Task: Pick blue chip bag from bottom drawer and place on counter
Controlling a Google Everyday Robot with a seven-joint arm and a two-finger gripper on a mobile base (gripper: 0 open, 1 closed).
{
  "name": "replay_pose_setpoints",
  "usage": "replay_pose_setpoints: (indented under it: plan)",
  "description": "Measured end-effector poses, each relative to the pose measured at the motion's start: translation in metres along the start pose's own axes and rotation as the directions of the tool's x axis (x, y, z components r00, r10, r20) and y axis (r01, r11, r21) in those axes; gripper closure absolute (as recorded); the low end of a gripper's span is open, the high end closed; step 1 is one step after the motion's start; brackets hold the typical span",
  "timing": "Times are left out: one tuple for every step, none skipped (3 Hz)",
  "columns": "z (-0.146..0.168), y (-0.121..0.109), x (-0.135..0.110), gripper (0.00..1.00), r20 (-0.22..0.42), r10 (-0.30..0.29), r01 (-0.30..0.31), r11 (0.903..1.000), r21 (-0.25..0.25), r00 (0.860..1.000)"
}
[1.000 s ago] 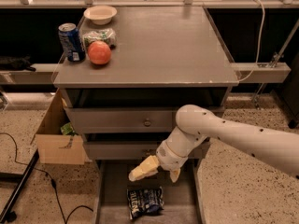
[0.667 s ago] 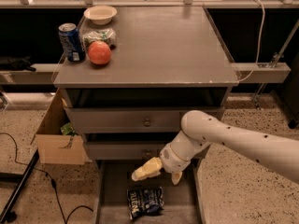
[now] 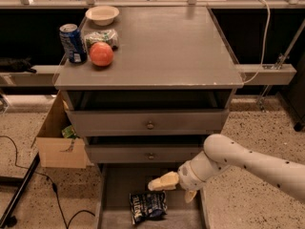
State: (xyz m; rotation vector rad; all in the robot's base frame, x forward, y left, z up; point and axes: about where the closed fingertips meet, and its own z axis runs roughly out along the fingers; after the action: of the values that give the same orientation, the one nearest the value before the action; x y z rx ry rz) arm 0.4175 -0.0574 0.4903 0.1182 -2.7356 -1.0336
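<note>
The blue chip bag [image 3: 148, 206] lies crumpled on the floor of the open bottom drawer [image 3: 114, 187], near its front. My gripper [image 3: 174, 189] hangs over the drawer just above and to the right of the bag, open and empty. One pale finger [image 3: 162, 181] points left and the other points down by the drawer's right side. My white arm [image 3: 248, 163] reaches in from the right. The grey counter [image 3: 162, 46] tops the cabinet.
On the counter's back left stand a blue soda can [image 3: 72, 43], a green-and-white packet [image 3: 101, 36], a red-orange fruit [image 3: 101, 54] and a white bowl [image 3: 102, 15]. Two upper drawers with knobs [image 3: 150, 125] are slightly open. A cardboard box [image 3: 59, 140] and cables lie on the floor at left.
My gripper has moved a little right and lower, closer to the chip bag. The bag and the things on the counter have not moved.
</note>
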Motion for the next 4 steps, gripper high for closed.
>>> replay_pose_setpoints:
  plan:
    - [0.002,-0.011,0.005,0.00,0.108,-0.019,0.019,0.9998,0.000,0.994]
    - [0.007,-0.008,0.010,0.00,0.224,-0.081,0.071,0.9962,0.050,0.971]
    - [0.011,-0.007,0.004,0.00,0.265,-0.089,0.079,0.9957,0.049,0.960]
    - [0.017,-0.006,0.004,0.00,0.196,-0.079,0.070,0.9961,0.054,0.977]
